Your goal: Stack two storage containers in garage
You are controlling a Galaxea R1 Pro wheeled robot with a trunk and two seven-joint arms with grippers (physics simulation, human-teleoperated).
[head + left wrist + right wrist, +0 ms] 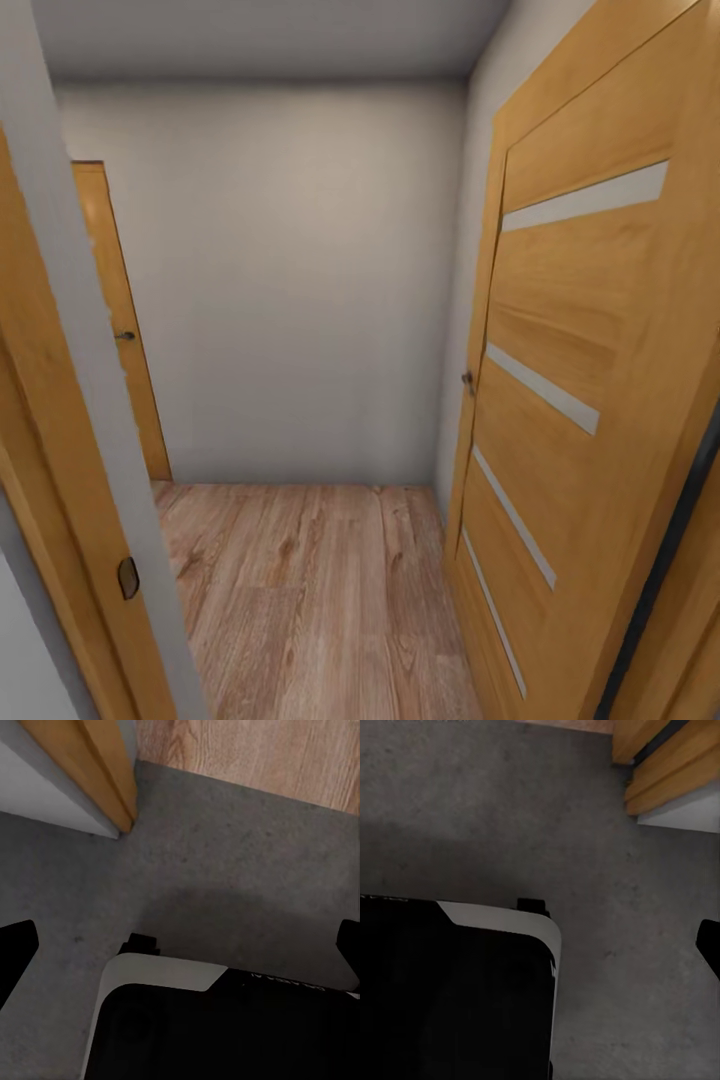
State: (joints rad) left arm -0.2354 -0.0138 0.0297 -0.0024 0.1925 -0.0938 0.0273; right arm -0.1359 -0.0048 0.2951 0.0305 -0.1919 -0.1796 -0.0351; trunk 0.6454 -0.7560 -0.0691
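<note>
I am sitting at a doorway, looking through the head camera into a narrow hallway with a light wood plank floor [310, 590] and a plain pale end wall [290, 290]. I am counting two honey-coloured wooden doors here: one open door with four pale glazed strips [590, 400] along the hallway's right edge, and one closed plain door with a small dark handle [118, 320] at the far left corner. A wooden door frame with a grey edge [75, 420] is crossing the near left of the view. Both wrist cameras are looking down at the dark grey concrete-like floor [225, 862] under the robot's black-and-white base [172, 1020], so I judge the base is standing on the garage side of the threshold, where grey floor meets wood planks. The left gripper [180, 949] is showing two dark fingers spread wide with nothing between them; the right gripper is showing one dark finger [710, 945] at the frame edge, so I cannot tell its opening. I am not seeing either orange-red storage container, so their location is unknown from here. Judging progress: no stack visible, transport apparently remaining.
</note>
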